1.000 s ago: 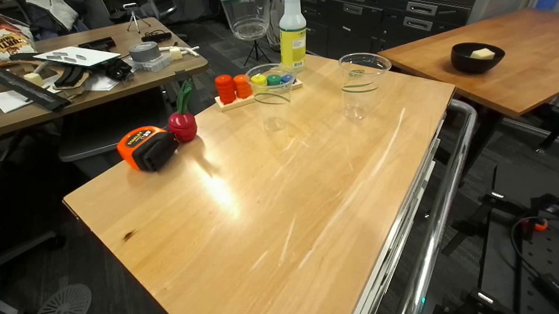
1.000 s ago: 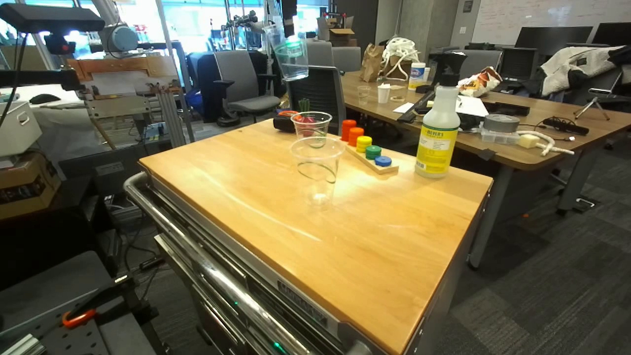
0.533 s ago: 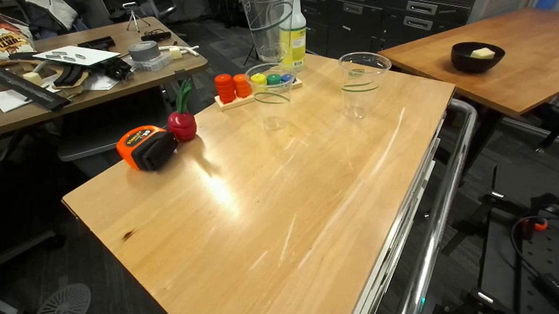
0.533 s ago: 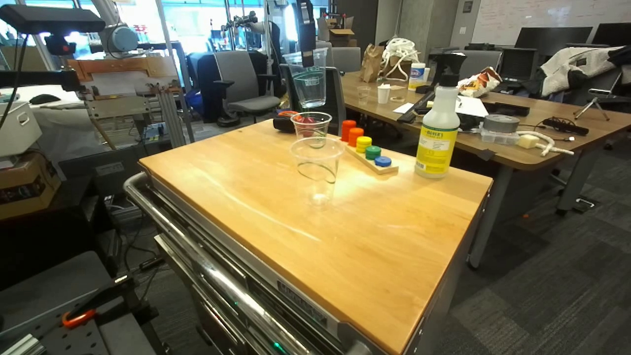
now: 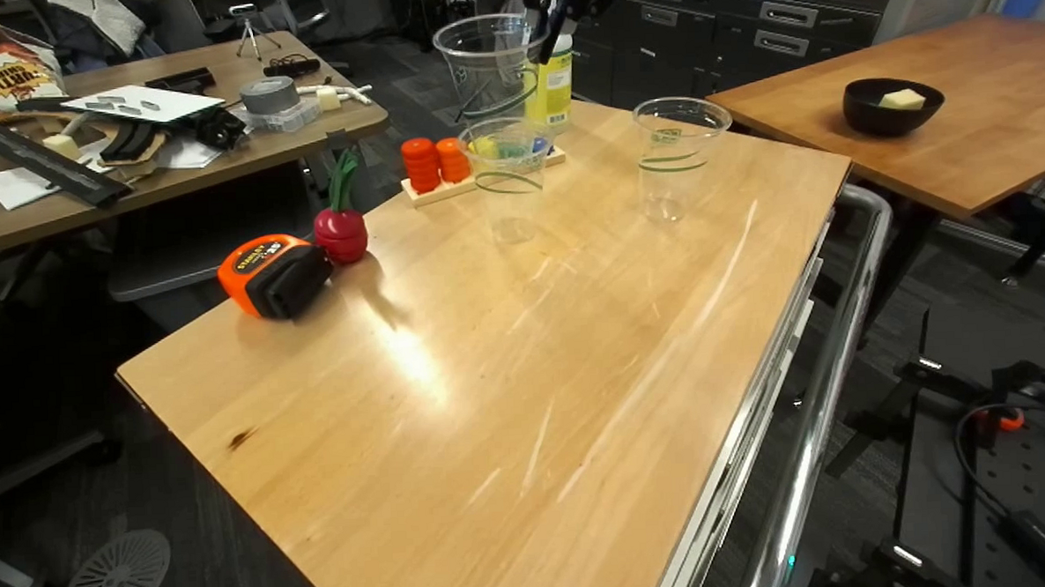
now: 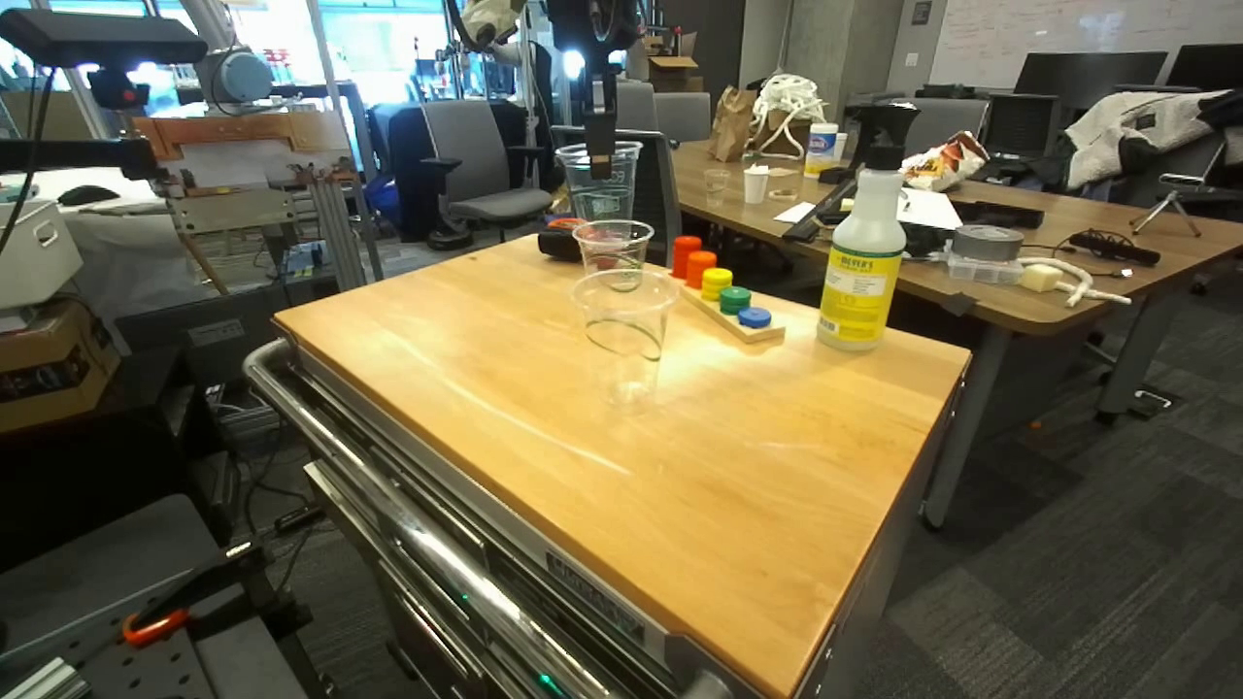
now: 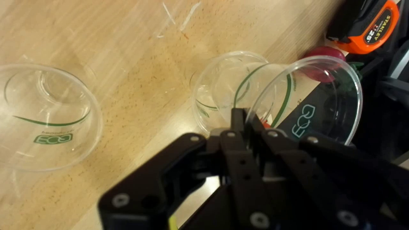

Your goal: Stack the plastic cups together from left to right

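Fingers point(image 7: 238, 119) clamped on cup point(image 5: 486, 70), held aloft; second cup point(image 5: 511, 188), third cup point(image 5: 677, 161) stand upright on desk point(image 5: 491, 374), apart.

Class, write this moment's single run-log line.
fingers: closed on clear plastic cup, aloft; two other clear plastic cups: upright on tabletop; stacking: unfinished

In both exterior views I look down across the worktop point(image 5: 490, 357) from different sides, standing back. In an exterior view I face dark drawers point(image 5: 713, 19), in an exterior view a whiteboard point(image 6: 1058, 27). My wrist view sits closer, aimed past the end effector point(image 7: 245, 116); all share the plastic cups point(image 6: 624, 340).
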Robot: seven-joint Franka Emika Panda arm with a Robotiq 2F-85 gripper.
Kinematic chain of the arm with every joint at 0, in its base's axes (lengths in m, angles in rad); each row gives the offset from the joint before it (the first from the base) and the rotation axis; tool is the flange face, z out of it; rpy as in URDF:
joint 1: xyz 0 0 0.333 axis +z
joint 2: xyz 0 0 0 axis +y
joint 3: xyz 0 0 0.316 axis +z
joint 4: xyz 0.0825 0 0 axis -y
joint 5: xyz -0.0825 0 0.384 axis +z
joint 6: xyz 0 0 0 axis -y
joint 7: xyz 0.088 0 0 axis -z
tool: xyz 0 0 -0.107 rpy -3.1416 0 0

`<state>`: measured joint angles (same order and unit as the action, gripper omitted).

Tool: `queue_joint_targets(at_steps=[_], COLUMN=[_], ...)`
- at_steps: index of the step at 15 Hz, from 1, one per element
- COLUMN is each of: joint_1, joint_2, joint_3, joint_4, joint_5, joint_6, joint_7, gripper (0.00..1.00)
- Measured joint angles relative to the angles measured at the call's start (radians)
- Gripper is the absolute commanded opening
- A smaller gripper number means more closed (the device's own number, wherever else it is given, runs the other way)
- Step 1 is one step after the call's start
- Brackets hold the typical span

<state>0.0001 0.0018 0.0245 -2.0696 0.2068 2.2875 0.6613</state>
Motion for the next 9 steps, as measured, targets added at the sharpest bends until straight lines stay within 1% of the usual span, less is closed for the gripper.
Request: queue_joint_targets(at_steps=[1,2,3,4,8,9], joint_1=[0.001,0.002,0.004,0.006,0.013,0.013], joint_2=[0.007,0.013,0.018,0.022,0.025,0.024], joint_3=[0.001,0.002,0.002,0.003,0.003,0.003], joint_4=[-0.004,-0.008,-0.012,-0.015,-0.02,-0.021], joint_5=[0.0,0.0,0.0,0.0,-0.007,-0.008], joint_6=[0.0,0.0,0.0,0.0,-0.001,-0.001], joint_7=[0.0,-0.002,-0.006,-0.01,-0.017,-0.017], gripper=[0.31,0.32,0.37,0.46,0.75,0.84])
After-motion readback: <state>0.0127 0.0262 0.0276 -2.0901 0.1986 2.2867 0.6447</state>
